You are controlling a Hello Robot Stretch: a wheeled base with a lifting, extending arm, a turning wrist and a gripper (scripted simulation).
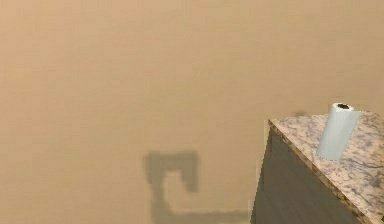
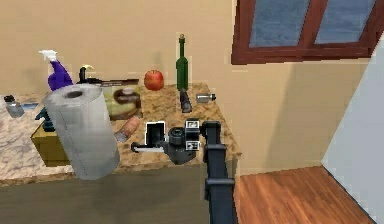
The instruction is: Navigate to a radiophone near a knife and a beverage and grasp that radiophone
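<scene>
The claw [image 2: 148, 147] lies low over the worktop [image 2: 18, 148], at the end of the dark arm [image 2: 216, 180] that rises from the arm side view's bottom edge. Its fingers reach toward the picture's left. Whether it is clenched or released cannot be told. Nor can I tell whether it holds anything, since a thing lies right at it.

That thing is the phone [image 2: 155, 132], a flat dark slab with a pale rim. It is on the worktop near the front edge, at the claw's fingers. Touching or just beside cannot be told.

Behind the phone are two small things, one dark [image 2: 186, 100] and one silvery [image 2: 205, 97], both too small to name. Farther back stand one green bottle [image 2: 181, 62] and one red fruit [image 2: 153, 79], both upright against the wall.

Toward the picture's left are one loaf [image 2: 125, 98], one big paper roll [image 2: 80, 130], one purple spray bottle [image 2: 55, 70] and one small shaker [image 2: 12, 105]. One window [image 2: 310, 28] sits high at the right.

In the forward view, the roll stands on the worktop's corner at the right.
</scene>
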